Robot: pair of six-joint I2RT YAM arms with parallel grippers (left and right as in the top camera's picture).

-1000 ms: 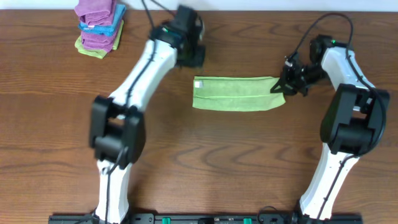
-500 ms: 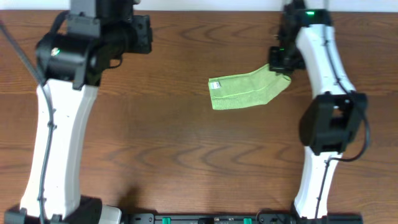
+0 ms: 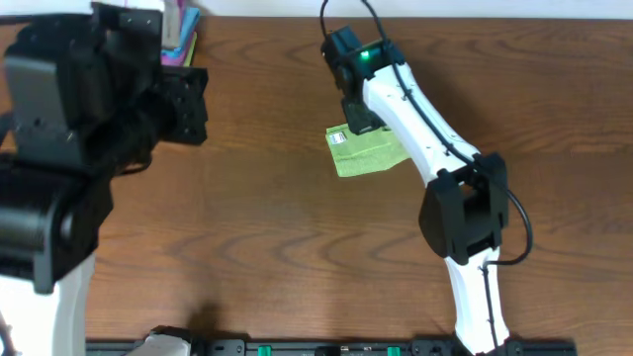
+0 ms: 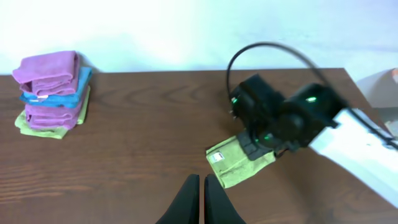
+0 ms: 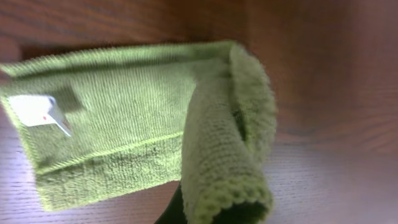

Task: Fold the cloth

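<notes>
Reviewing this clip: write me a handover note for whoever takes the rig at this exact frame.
Left claw: shut, empty, raised above the table.
Right claw: shut on the green cloth, one end lifted and curled over the half with the white tag.
Done: fold begun, end not laid down.
To do: probably lower that end onto the tagged half, release, flatten.
Stack of folded cloths sits at the table's back left.

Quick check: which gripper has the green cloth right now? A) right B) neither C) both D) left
A: the right gripper pinches the lifted, doubled-over end of the green cloth, while the left gripper is shut on nothing, apart from the cloth.
</notes>
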